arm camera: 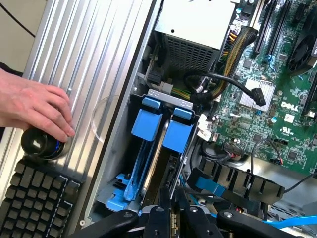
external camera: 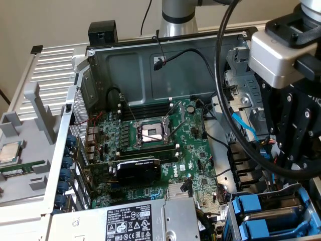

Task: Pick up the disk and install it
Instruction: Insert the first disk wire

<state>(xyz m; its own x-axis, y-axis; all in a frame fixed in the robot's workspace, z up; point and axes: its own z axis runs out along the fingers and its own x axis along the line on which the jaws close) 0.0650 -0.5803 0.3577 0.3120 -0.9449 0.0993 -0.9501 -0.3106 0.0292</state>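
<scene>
My pincer (arm camera: 175,224) stands narrow, its fingers drawn close with only a slit between them. Whether they nip anything I cannot tell. In the exterior view the pincer (external camera: 300,161) hangs at the right edge of the frame, partly behind a thick black cable (external camera: 219,80) that loops down in front of it. It is above the drive cage (external camera: 229,216) in the lower right corner of that frame.

The disk (external camera: 251,205) sits in the cage in its blue carrier. From the wrist camera I see the disk (arm camera: 177,133) in line with the pincer, its blue handle at the cage (arm camera: 168,96) end nearest the power supply (arm camera: 198,29). A second carrier (arm camera: 147,124) stands just beside it in the same cage, on the side away from the motherboard (arm camera: 257,99). In the exterior view that second carrier (external camera: 253,231) is the lower of the two.

Further out in the exterior view, the power supply (external camera: 135,221) lies at lower centre and the motherboard (external camera: 193,125) takes mid-frame with its socket (external camera: 150,133). A chip (external camera: 10,151) lies outside the case at the left edge.

In the wrist view a hand (arm camera: 34,106) rests on a ribbed panel (arm camera: 104,59). It grips a black cylinder (arm camera: 42,145) just beside a keyboard (arm camera: 42,198), well apart from the cage.
</scene>
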